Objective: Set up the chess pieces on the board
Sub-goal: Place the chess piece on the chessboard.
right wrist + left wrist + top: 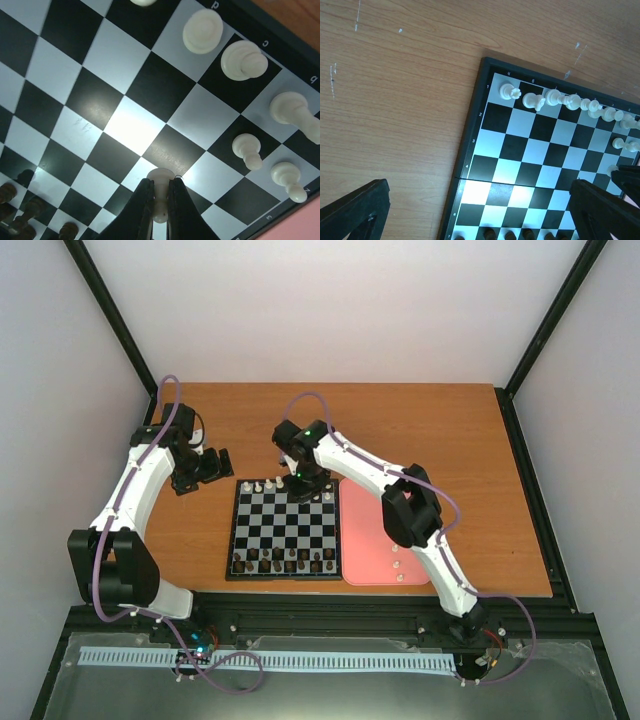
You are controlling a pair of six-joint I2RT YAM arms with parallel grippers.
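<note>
Cream plastic is being seen in two places from above: tiny cream chess pieces (262, 484) are being lined along the far row of the square black-and-grey chessboard (285, 525), and a few more are lying on the flat pink rectangular tray (360, 540) just beside its right edge. Small dark brown pieces (285, 562) are occupying the near rows. The right gripper (303, 485) is being held low over the far right part of the board. The left gripper (200, 470) is being held off it, over the brown wooden table (430, 430) by the far left corner.

At the left wrist, the left gripper (480, 190) is being held wide apart with nothing in it, above the table to the left of the board.

At the right wrist, the right gripper (160, 200) is being pressed tight around a small cream pawn (161, 177), pinched between both fingers over a square one row in from the cream back row. Whether its base is touching the board cannot be told.

By this evidence, a pawn is being placed in the cream side's second row. The next move is judged to call for the pawn being seated squarely, the fingers being parted only slightly, and the arm being lifted straight up so that the two pawns near it are not knocked. After that, the pieces on the tray are waiting to be fetched.
</note>
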